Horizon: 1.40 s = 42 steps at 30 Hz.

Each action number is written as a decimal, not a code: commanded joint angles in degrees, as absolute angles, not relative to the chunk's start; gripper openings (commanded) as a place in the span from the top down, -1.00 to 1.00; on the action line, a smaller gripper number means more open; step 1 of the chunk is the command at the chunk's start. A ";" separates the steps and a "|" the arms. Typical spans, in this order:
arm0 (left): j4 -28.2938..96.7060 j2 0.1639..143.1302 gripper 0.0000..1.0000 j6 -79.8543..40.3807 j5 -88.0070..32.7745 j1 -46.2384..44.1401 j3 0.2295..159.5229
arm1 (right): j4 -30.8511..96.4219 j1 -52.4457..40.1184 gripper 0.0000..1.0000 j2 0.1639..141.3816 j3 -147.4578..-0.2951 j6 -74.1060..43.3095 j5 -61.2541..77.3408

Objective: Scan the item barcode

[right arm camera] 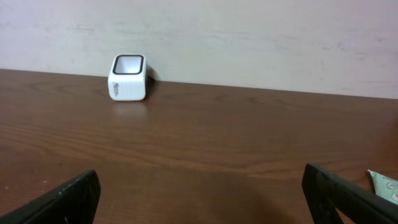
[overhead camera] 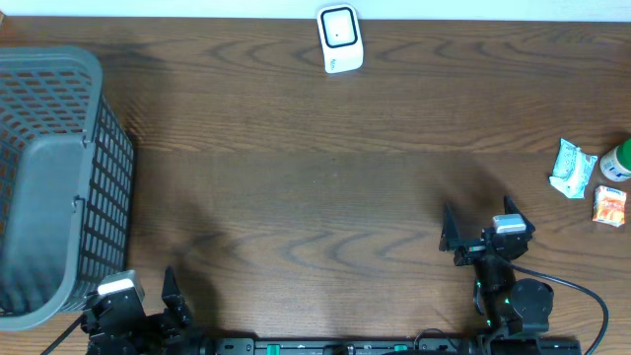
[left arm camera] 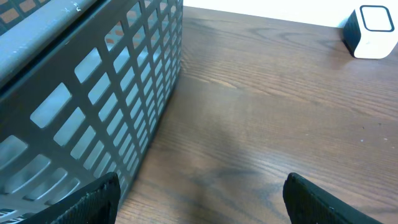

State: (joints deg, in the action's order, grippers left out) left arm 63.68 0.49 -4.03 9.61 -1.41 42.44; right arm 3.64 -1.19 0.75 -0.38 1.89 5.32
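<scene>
Your left gripper [left arm camera: 202,183], beside the basket [overhead camera: 59,148], and right gripper [right arm camera: 200,177] both gape wide, empty. The teal packet [overhead camera: 573,169], orange packet [overhead camera: 609,206] and bottle [overhead camera: 617,163] lie at the table's [overhead camera: 315,177] right edge. The scanner's [overhead camera: 340,37] lettering is unreadable.

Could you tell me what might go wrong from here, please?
1. The packet, bottle and sachet crowd together at the right side of the table; the open right tool may knock one aside while grasping another.
2. No barcode shows on any of them, so the wrong face might be turned to the scanner, which stands far off at the back edge.
3. The open left tool sits right beside the basket and could bump it when moving.
</scene>
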 commanded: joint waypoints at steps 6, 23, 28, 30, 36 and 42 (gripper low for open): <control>63.59 0.19 -0.68 -3.07 10.11 -1.69 42.44 | 3.90 -0.80 -0.98 0.64 -0.32 1.13 4.80; 11.40 0.19 -0.68 -3.31 3.68 -1.72 15.97 | 3.90 -0.80 -0.99 0.67 -0.32 1.13 4.80; -1.48 0.16 -0.68 -3.29 3.18 -1.72 7.27 | 3.90 -0.80 -0.99 0.67 -0.32 1.10 4.80; -2.07 0.12 -0.68 -3.27 3.20 -1.69 4.62 | 3.90 -0.80 -0.99 0.67 -0.32 1.10 4.80; -1.98 0.12 -0.68 -3.27 3.62 -1.69 0.14 | 3.90 -0.80 -0.98 0.67 -0.32 1.10 4.80; 3.88 0.10 -0.68 -3.07 3.42 -1.72 0.23 | 3.90 -0.80 -0.99 0.67 -0.32 1.13 4.80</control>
